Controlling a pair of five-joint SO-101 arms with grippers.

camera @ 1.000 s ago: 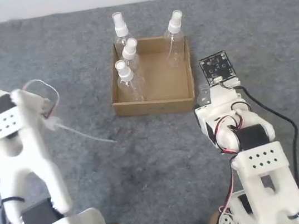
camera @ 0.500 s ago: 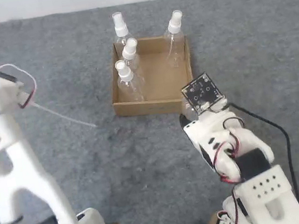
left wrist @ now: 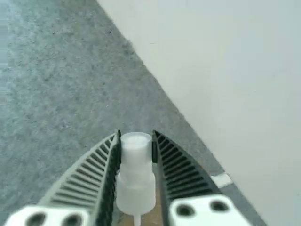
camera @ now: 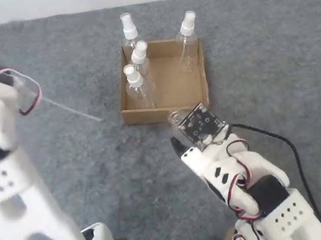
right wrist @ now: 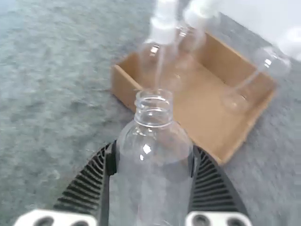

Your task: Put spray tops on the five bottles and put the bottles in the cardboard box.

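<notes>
My left gripper [left wrist: 135, 141] is shut on a white spray top [left wrist: 135, 165], held high over the carpet near the wall. From above, that spray top [camera: 6, 79] sits at the far left, and its thin dip tube [camera: 74, 111] slants toward the cardboard box [camera: 168, 113]. My right gripper [right wrist: 153, 155] is shut on a clear bottle [right wrist: 154, 141] with an open neck, held tilted just in front of the box [right wrist: 124, 80]. The same bottle [camera: 178, 119] shows under the right wrist in the high view. Several bottles with spray tops [camera: 135, 81] stand in the box.
Grey carpet covers the floor, with a pale wall [left wrist: 225, 70] along the far side. The box's middle floor [camera: 170, 82] is bare between the standing bottles. A black cable [camera: 285, 143] trails from the right arm.
The right arm has swung left and toward the near side, carrying the open bottle from the box's right corner to its front. The left arm has risen and moved farther left with the spray top.
</notes>
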